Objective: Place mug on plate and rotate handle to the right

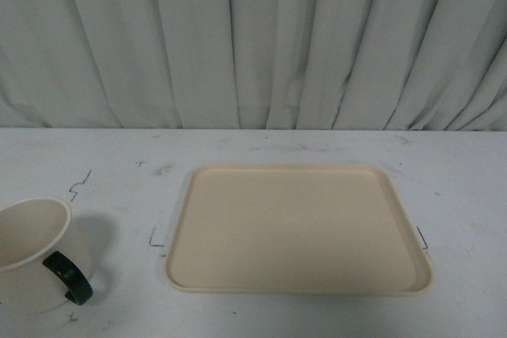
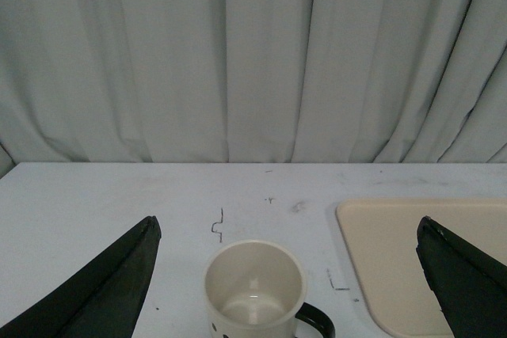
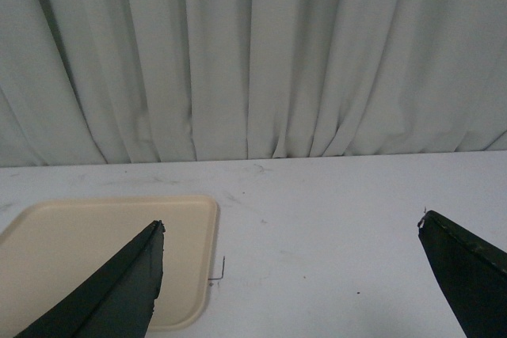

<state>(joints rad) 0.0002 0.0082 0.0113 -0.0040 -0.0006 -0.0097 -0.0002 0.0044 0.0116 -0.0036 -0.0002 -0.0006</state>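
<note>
A cream-white mug point(image 1: 32, 255) stands upright on the white table point(image 1: 459, 195), left of the beige plate point(image 1: 297, 227) and clear of its rim. Its black handle point(image 1: 70, 277) points toward the plate. The left gripper point(image 2: 287, 227) faces the mug, spread wide and holding nothing. The right gripper point(image 3: 291, 223), equally wide and empty, sits near the plate's right edge. The mug looks rigid, glossy and probably breakable. Pinching its rim wall away from the handle seems the safest hold.
</note>
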